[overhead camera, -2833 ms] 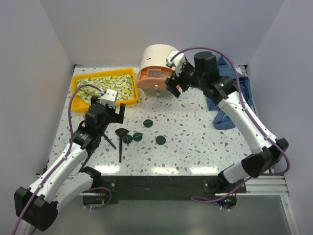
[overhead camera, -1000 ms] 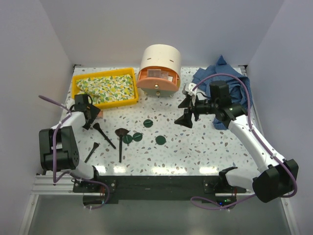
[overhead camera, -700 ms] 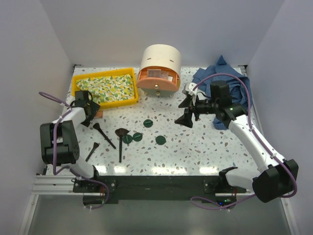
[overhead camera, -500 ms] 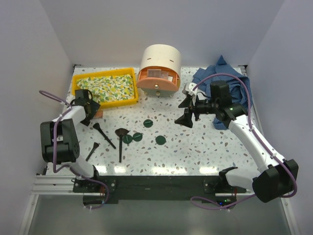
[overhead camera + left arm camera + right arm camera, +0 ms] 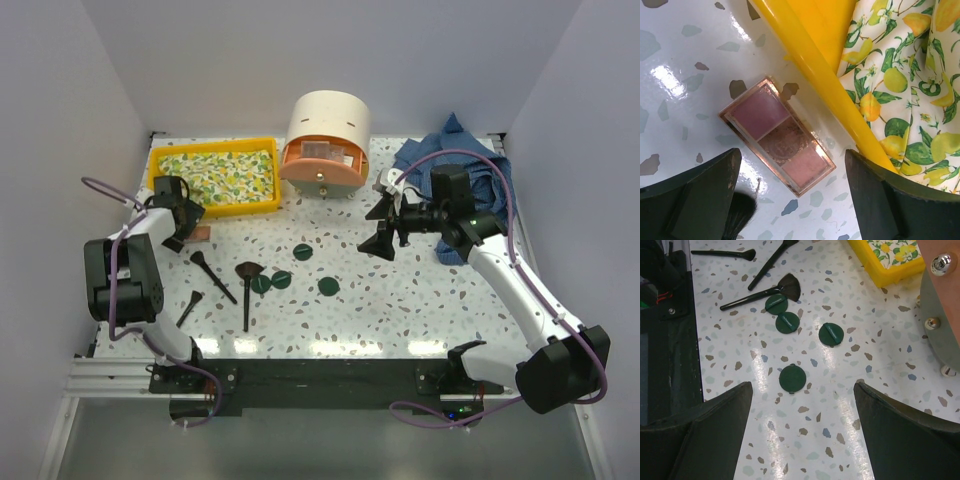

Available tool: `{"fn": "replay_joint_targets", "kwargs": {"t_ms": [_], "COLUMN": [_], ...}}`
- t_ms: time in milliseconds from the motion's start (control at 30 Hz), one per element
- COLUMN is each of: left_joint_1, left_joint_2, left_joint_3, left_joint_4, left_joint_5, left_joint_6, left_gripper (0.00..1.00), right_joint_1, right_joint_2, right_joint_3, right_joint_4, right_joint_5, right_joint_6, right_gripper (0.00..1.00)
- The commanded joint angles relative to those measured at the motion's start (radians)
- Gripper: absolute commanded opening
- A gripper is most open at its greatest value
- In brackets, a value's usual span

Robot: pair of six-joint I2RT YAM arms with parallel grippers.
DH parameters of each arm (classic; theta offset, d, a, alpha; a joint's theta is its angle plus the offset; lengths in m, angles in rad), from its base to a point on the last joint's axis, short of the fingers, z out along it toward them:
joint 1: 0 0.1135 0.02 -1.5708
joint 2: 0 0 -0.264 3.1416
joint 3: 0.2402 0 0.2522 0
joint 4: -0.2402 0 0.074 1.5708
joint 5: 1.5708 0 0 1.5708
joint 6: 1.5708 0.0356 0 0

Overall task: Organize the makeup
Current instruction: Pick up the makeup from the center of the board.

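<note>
A pink-brown palette (image 5: 777, 135) lies flat on the table against the yellow tray's front rim (image 5: 825, 85); it also shows in the top view (image 5: 201, 233). My left gripper (image 5: 794, 182) hovers over it, open, with its fingers either side of the palette's near end and not touching it. Several dark green discs (image 5: 792, 378) (image 5: 303, 252) lie mid-table. A fan-headed brush (image 5: 247, 290) and two thin brushes (image 5: 212, 277) (image 5: 188, 309) lie to their left. My right gripper (image 5: 382, 228) hangs open and empty above the table, right of the discs.
The yellow tray (image 5: 265, 148) holds a leaf-patterned cloth (image 5: 215, 175). A cream and orange round case (image 5: 325, 140) stands at the back centre. A blue cloth (image 5: 460, 165) is heaped at the back right. A brush head (image 5: 740, 215) lies by my left finger.
My left gripper has narrowed a little and moved well down and to the left; the palette rests on the table below it. The right arm has moved lower.
</note>
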Motion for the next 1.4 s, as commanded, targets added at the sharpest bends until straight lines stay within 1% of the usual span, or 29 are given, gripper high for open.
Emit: {"fn": "replay_joint_targets", "kwargs": {"t_ms": [0,133,333,400,533,667,767,800,867,900,967,1000,1067,1100,1133,1167,1233,1267,1367], "left_joint_1": [0.004,0.003,0.004,0.003,0.003,0.003,0.003,0.003,0.001,0.001,0.003,0.001,0.001,0.003,0.001,0.001,0.001,0.001,0.001], "left_joint_2": [0.043,0.098,0.129,0.144,0.148,0.144,0.18,0.19,0.221,0.227,0.241,0.243,0.24,0.237,0.229,0.212,0.168,0.148,0.039], "left_joint_3": [0.084,0.149,0.172,0.186,0.203,0.206,0.23,0.241,0.252,0.255,0.249,0.249,0.241,0.238,0.235,0.227,0.215,0.198,0.157], "left_joint_4": [-0.001,-0.081,-0.092,-0.117,-0.177,-0.219,-0.274,-0.297,-0.317,-0.322,-0.319,-0.316,-0.313,-0.308,-0.305,-0.294,-0.276,-0.241,-0.141], "left_joint_5": [-0.038,-0.036,-0.038,-0.036,-0.041,-0.077,-0.084,-0.088,-0.11,-0.108,-0.102,-0.099,-0.097,-0.097,-0.096,-0.096,-0.078,-0.064,0.028], "left_joint_6": [-0.009,-0.009,-0.009,-0.007,-0.007,0.017,0.049,0.059,0.076,0.091,0.103,0.114,0.122,0.131,0.135,0.138,0.154,0.164,0.23], "left_gripper": [0.91,0.92,0.92,0.92,0.91,0.89,0.85,0.81,0.78,0.74,0.69,0.62,0.5,0.37,0.31,0.22,0.15,0.1,0.03], "right_joint_1": [-0.006,-0.008,-0.009,-0.011,-0.012,-0.012,-0.012,-0.012,-0.011,-0.014,-0.014,-0.012,-0.012,-0.012,-0.012,-0.012,-0.014,-0.014,-0.014], "right_joint_2": [-0.012,-0.015,-0.018,-0.016,-0.021,-0.018,-0.018,-0.019,-0.018,-0.019,-0.021,-0.026,-0.026,-0.027,-0.027,-0.029,-0.033,-0.033,-0.035], "right_joint_3": [0.001,0.002,0.002,0.002,0.002,0.001,0.002,0.002,0.002,0.002,0.002,0.002,0.002,0.002,0.001,0.002,0.002,0.002,0.001], "right_joint_4": [0.03,0.028,0.03,0.03,0.031,0.031,0.03,0.031,0.03,0.031,0.031,0.031,0.03,0.03,0.03,0.028,0.03,0.028,0.03], "right_joint_5": [-0.03,-0.03,-0.033,-0.035,-0.033,-0.041,-0.039,-0.041,-0.045,-0.046,-0.046,-0.044,-0.045,-0.046,-0.046,-0.044,-0.046,-0.047,-0.047], "right_joint_6": [-0.005,-0.006,-0.005,-0.005,-0.005,-0.005,-0.005,-0.005,-0.005,-0.005,-0.005,-0.005,-0.005,-0.005,-0.005,-0.005,-0.005,-0.005,-0.005], "right_gripper": [0.87,0.87,0.87,0.87,0.87,0.87,0.87,0.87,0.87,0.87,0.87,0.87,0.87,0.87,0.87,0.87,0.87,0.87,0.87]}}
